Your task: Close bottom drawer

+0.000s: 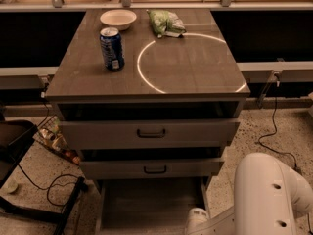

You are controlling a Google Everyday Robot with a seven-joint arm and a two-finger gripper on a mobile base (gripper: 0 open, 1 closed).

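Observation:
The bottom drawer [146, 204] is pulled far out of the grey wood-grain cabinet. Its long shallow tray runs to the bottom edge of the view, and its front panel and handle are cut off below. Above it sit the middle drawer front [154, 168] and the top drawer front [149, 132], each standing slightly out, with dark bar handles. My white arm [269, 195] comes in from the lower right. Its wrist [196, 220] lies by the tray's right side. My gripper is out of view below the frame.
On the cabinet top [186, 67] stand a blue can [112, 48], a white bowl [118, 18] and a green bag [166, 22]. Cables [54, 190] and a dark stand [19, 146] lie on the floor at left. A cable [274, 131] trails at right.

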